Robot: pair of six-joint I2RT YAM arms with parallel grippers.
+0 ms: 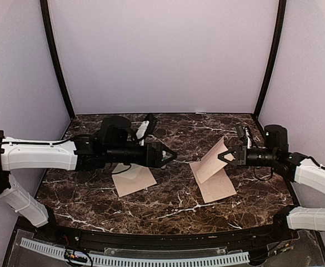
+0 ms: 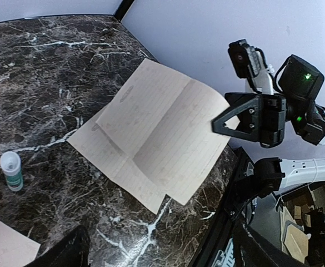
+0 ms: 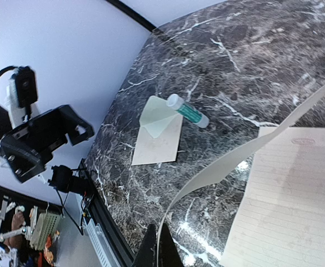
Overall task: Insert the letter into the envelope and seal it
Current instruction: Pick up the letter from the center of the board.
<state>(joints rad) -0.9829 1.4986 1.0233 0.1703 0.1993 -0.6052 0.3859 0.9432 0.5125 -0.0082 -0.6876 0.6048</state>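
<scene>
Evidently the right claw [image 1: 225, 156] was clenched on one edge of the letter [image 1: 216, 177], holding it up off the dark marble table [image 1: 173, 206] while another sheet lay flat beneath it toward the right side. The left claw [image 1: 171, 156] hovered released and empty over the table's middle, apart from the letter. The envelope [image 1: 133, 179] lay flat on the table just beneath that arm, its flap open, with a green-and-white glue stick [image 3: 188, 110] just beside the flap end.
</scene>
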